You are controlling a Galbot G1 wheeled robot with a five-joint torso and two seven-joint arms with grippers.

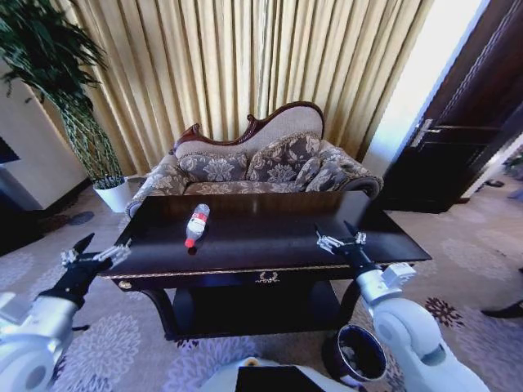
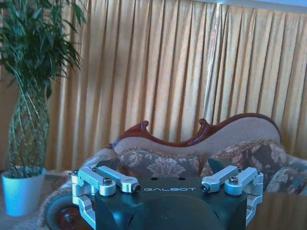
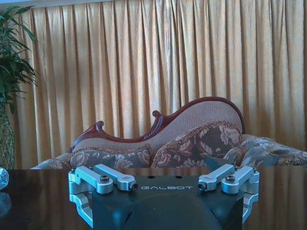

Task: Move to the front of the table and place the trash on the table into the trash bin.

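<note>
Bottle (image 1: pixel 196 224) on table (image 1: pixel 270 241), sofa (image 1: pixel 261 163) behind

So the counter (image 1: pixel 270 245) sat right in front of the sofa (image 1: pixel 253 167), with the bottle (image 1: pixel 196 224) lying on it left of centre. The trash bin (image 1: pixel 355 353) stood on the floor by the counter's near right corner, the potted plant (image 1: pixel 110 192) off past its far left corner.

table (image 1: pixel 278 245) top open around bottle (image 1: pixel 196 224); sofa (image 1: pixel 253 167) behind
</note>
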